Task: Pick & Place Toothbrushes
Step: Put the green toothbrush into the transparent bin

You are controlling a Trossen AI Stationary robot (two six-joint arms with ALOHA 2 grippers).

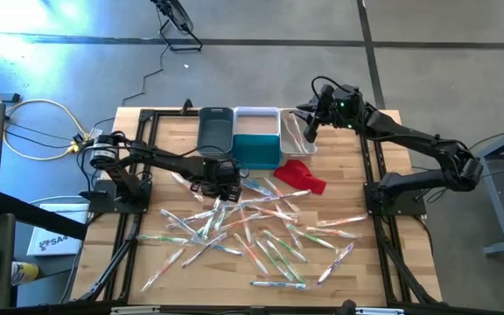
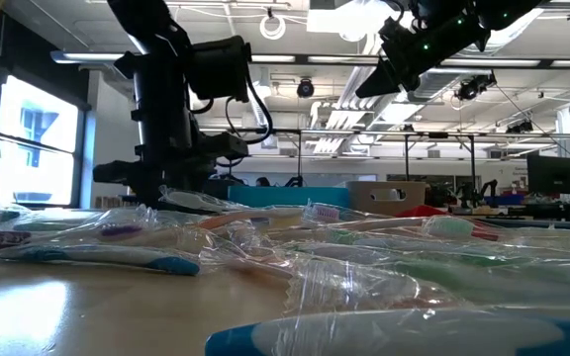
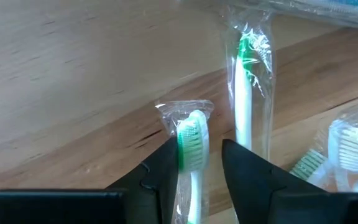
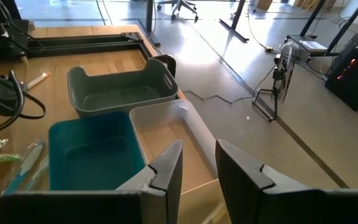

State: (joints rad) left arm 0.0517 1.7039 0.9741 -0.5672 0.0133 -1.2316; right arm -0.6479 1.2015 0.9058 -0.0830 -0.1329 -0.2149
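Left gripper (image 3: 196, 163) open around green toothbrush (image 3: 192, 149) (still wrapped), right gripper (image 4: 199, 163) above bins (image 4: 120, 127)

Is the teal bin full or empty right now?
Empty. The right wrist view shows the teal bin's bare floor, with no toothbrushes inside; they lie on the table.

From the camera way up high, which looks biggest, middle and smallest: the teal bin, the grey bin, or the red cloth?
1. The teal plastic bin looks largest.
2. The grey plastic bin comes close behind; the two are near enough in size that this order is unsure.
3. The crumpled red cloth looks clearly smallest.
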